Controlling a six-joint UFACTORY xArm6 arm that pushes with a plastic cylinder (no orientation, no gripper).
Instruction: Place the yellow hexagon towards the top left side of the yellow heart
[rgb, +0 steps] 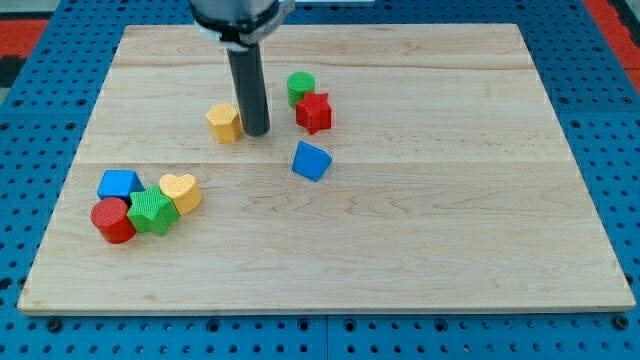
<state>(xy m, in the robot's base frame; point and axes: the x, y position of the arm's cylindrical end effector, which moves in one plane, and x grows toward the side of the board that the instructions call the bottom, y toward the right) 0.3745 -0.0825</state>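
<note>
The yellow hexagon (225, 122) lies on the wooden board, left of centre in the upper half. My tip (257, 131) stands right beside it on its right, touching or nearly touching. The yellow heart (181, 191) lies lower left, in a cluster with other blocks. The hexagon is up and to the right of the heart, well apart from it.
A blue block (119, 184), a red cylinder (112, 220) and a green star-like block (153, 211) crowd the heart's left. A green cylinder (301, 88) and a red star-like block (314, 112) sit right of my tip. A blue cube (311, 160) lies below them.
</note>
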